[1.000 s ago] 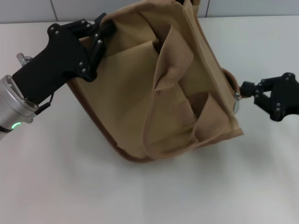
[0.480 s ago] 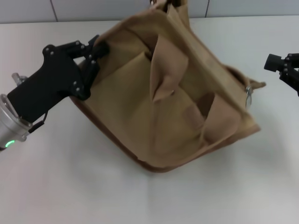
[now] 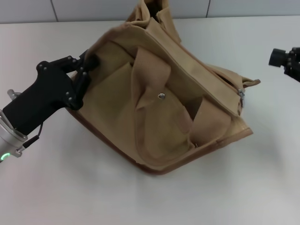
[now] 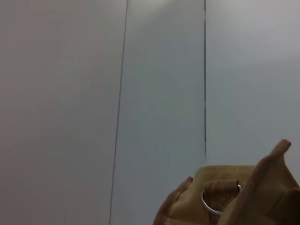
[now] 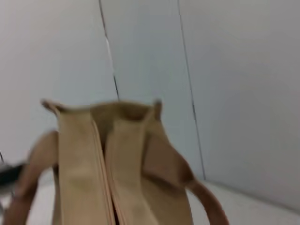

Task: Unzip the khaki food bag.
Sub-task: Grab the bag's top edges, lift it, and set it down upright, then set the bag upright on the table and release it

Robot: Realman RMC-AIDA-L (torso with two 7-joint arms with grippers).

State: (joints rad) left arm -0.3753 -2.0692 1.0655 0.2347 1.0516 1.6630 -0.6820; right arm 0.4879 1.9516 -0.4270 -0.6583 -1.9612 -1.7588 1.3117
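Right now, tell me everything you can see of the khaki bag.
The bag is boxy tan canvas with brown piping along its edges. It lies tipped on the white table, front pocket facing up, with a metal snap and one webbing handle draped over it. A silver zipper pull sits at the end nearest the right gripper, which is apart from the bag. The left gripper is shut on the opposite corner.

Between my right gripper (image 3: 281,58) and the bag (image 3: 164,103) lies bare table (image 3: 262,154); my left gripper (image 3: 86,63) crowds the bag's far corner.
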